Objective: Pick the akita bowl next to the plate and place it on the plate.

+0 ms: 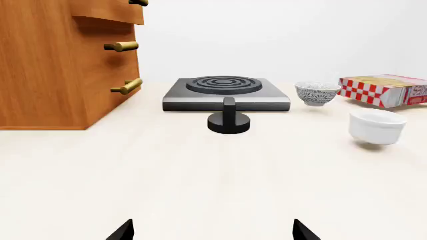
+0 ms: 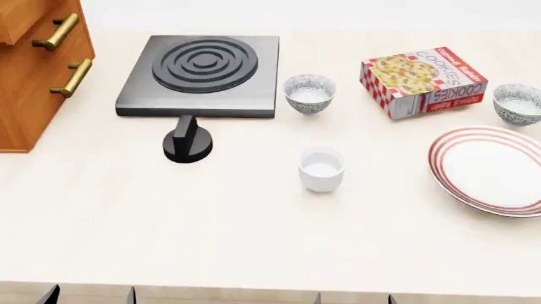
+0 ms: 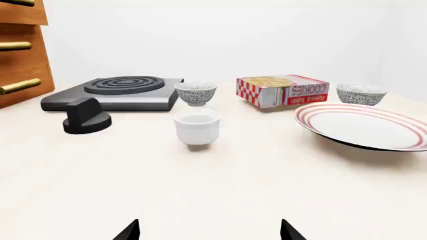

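Speckled akita bowls: two, one (image 2: 516,103) at the plate's (image 2: 488,169) 12 o'clock, the other (image 2: 310,93) beside one stove (image 2: 201,75). Both grippers (image 1: 213,231) (image 3: 209,231) spread open, empty.

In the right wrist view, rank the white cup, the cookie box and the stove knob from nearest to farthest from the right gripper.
1. White cup, straight ahead of the right gripper.
2. Stove knob, off toward the cabinet side; slightly farther.
3. Cookie box, at the back beyond the plate.

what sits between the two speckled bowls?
The cookie box, lying flat, is between the akita bowl by the plate and the other bowl. Head view shows it best.
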Controlling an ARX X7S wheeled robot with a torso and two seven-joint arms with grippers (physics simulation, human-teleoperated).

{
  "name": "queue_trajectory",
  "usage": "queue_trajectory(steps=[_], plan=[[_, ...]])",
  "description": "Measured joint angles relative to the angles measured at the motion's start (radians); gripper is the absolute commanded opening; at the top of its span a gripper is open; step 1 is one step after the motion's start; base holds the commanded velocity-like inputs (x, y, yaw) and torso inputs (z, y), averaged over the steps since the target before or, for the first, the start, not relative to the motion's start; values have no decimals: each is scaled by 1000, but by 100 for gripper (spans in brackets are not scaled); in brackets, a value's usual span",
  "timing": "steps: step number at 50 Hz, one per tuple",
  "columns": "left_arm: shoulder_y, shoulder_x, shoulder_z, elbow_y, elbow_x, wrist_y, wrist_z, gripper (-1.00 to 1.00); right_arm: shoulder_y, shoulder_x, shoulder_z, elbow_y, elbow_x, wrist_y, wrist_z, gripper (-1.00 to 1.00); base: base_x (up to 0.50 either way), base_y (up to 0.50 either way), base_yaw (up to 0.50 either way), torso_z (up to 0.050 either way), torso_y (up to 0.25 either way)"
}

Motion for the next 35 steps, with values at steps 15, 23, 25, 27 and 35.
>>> queue_trajectory(steps=[15, 23, 25, 27, 35], plan=[[1, -30, 35, 0, -32, 2, -34, 100, 0, 30, -36, -2, 31, 2, 37, 100, 0, 0, 0, 0, 0], [4, -48, 59, 5, -36, 9, -55, 100, 0, 47, -54, -2, 46, 2, 56, 100, 0, 0, 0, 0, 0], [6, -52, 62, 13, -40, 5, -59, 100, 0, 50, -59, -4, 49, 4, 61, 100, 0, 0, 0, 0, 0], [5, -57, 62, 29, -56, -14, -57, 100, -1, 54, -64, -5, 51, 3, 66, 100, 0, 0, 0, 0, 0], [-55, -99, 20, 104, -116, -129, -76, 100, -9, 68, -75, -32, 73, 13, 76, 100, 0, 0, 0, 0, 0]])
